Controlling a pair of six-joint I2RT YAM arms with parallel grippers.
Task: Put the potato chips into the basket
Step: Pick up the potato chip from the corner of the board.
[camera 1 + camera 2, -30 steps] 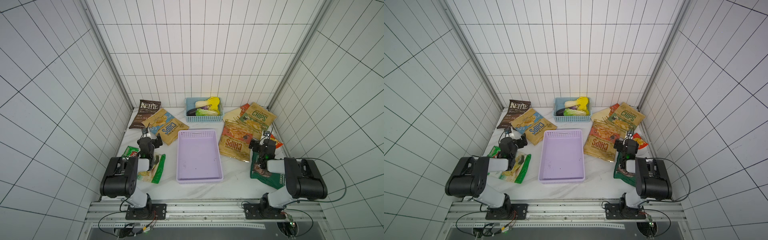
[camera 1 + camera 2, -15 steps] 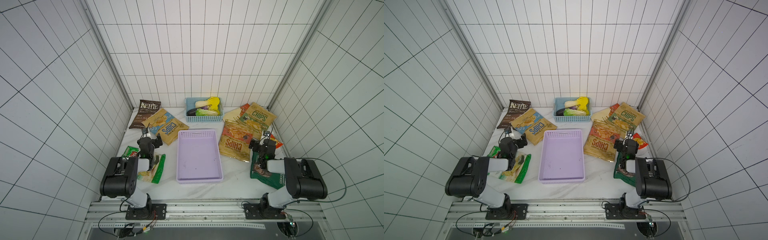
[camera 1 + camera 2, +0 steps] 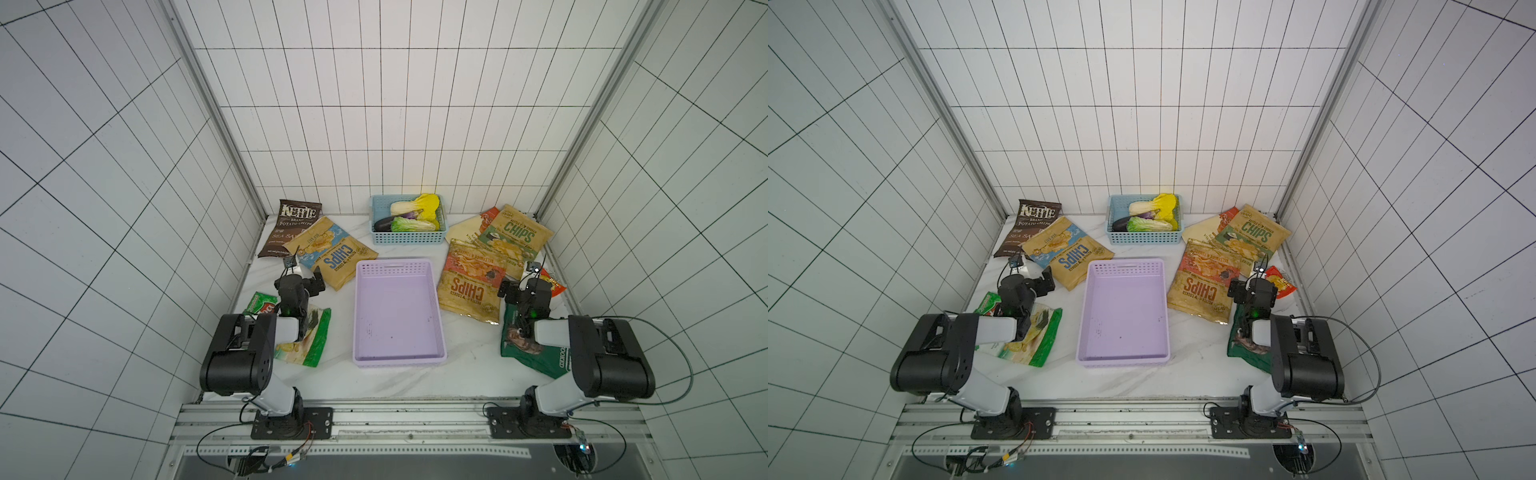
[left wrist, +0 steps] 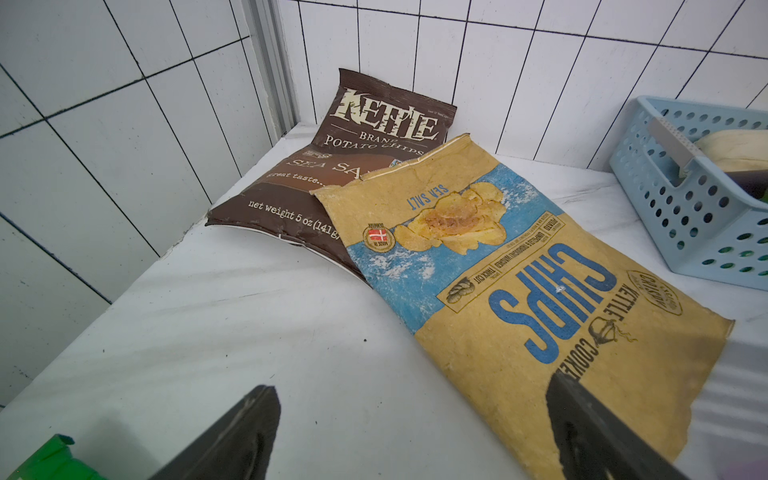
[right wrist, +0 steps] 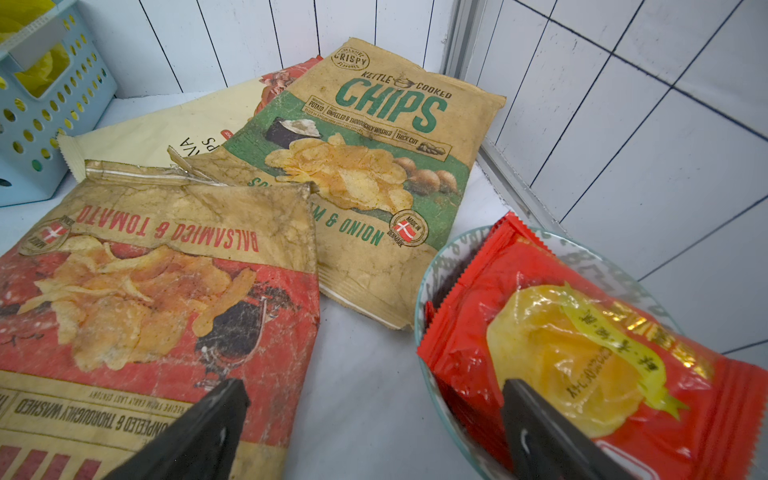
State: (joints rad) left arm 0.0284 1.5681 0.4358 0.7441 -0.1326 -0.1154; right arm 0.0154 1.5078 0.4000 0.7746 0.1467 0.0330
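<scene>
Both top views show you at the very start. Nearest you, a white-green bag (image 3: 309, 345) lies under the left arm (image 3: 249, 345) and a dark green bag (image 3: 523, 353) under the right arm (image 3: 598, 353); between them the basket (image 3: 399, 316) stands empty. Farther on, the left gripper (image 4: 411, 390) and right gripper (image 5: 374, 386) are both spread wide, holding nothing. Your next move, I judge: lower the left jaws over the near edge of the blue-label bag (image 4: 519, 291) and pinch it, since it lies flat and creased. Behind it the Kettle bag (image 4: 365, 166) lies partly covered in the far left corner; the red-label bag (image 5: 145, 291) and green-label bag (image 5: 374, 166) overlap on the far right.
</scene>
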